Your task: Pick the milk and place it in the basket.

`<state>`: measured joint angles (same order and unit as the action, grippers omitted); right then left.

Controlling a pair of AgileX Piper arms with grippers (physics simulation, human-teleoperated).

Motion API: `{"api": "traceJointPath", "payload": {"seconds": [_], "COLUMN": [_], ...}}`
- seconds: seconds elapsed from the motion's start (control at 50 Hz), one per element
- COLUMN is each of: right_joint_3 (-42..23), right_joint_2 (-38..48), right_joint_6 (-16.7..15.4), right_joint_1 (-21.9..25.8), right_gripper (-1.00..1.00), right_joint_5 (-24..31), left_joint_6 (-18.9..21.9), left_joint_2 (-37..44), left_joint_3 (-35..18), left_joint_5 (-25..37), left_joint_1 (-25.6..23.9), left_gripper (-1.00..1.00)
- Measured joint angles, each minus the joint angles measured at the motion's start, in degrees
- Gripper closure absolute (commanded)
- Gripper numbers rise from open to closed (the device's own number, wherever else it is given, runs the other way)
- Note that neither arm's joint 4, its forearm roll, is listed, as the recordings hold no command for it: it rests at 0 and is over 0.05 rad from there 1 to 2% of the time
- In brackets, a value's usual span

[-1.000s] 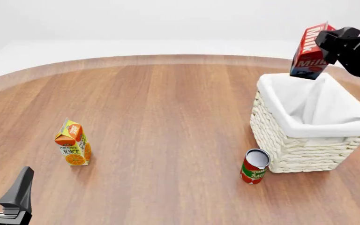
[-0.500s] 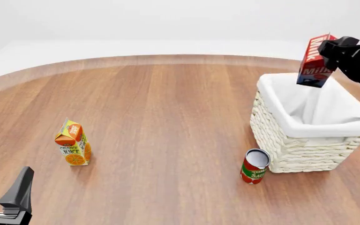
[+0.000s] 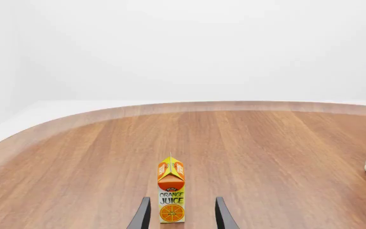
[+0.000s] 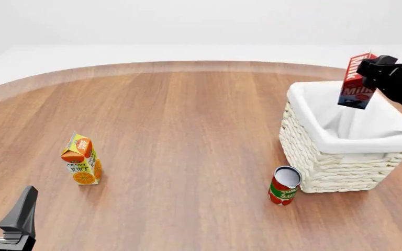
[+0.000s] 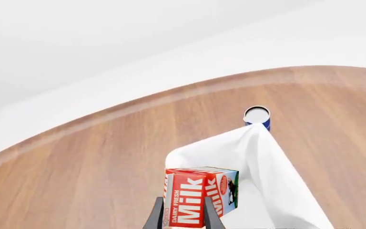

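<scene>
We are in the placing step — our right gripper (image 4: 370, 67) clamps the milk (image 4: 356, 81), held in the air above the basket (image 4: 341, 157) opening. Next we should lower, then release. Our left gripper (image 3: 181, 214) sits spread, idle.

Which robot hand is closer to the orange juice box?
The left. The left gripper sits open on the near side of the juice carton, which shows just past its fingers in its wrist view. The right gripper is far across the table, holding the milk above the basket.
</scene>
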<state>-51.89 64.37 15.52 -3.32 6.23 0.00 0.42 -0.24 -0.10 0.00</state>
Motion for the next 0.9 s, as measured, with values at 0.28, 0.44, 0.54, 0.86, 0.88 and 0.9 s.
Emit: {"api": "traceJointPath", "payload": {"seconds": [0.28,0.44,0.54,0.86,0.88,0.9], "right_joint_3": [0.83,1.35,1.61,2.90,2.95,2.97], "right_joint_2": [3.78,5.76,6.97,10.01,10.21,10.43], "right_joint_6": [0.01,-0.05,-0.01,0.70,0.74,0.77], "right_joint_1": [-1.31,-2.10,-2.39,-2.36,-2.35,-2.35], "right_gripper": [1.00,1.00,1.00,1.00,1.00,1.00], "right_joint_5": [-2.71,-4.24,-5.26,-7.98,-8.13,-8.28], "left_joint_6": [0.00,0.00,0.00,0.00,0.00,0.00], "left_joint_2": [0.00,0.00,0.00,0.00,0.00,0.00], "left_joint_3": [0.00,0.00,0.00,0.00,0.00,0.00], "left_joint_5": [0.00,0.00,0.00,0.00,0.00,0.00], "left_joint_1": [0.00,0.00,0.00,0.00,0.00,0.00], "left_gripper": [-1.00,-1.00,-1.00,-1.00,-1.00,-1.00]}}
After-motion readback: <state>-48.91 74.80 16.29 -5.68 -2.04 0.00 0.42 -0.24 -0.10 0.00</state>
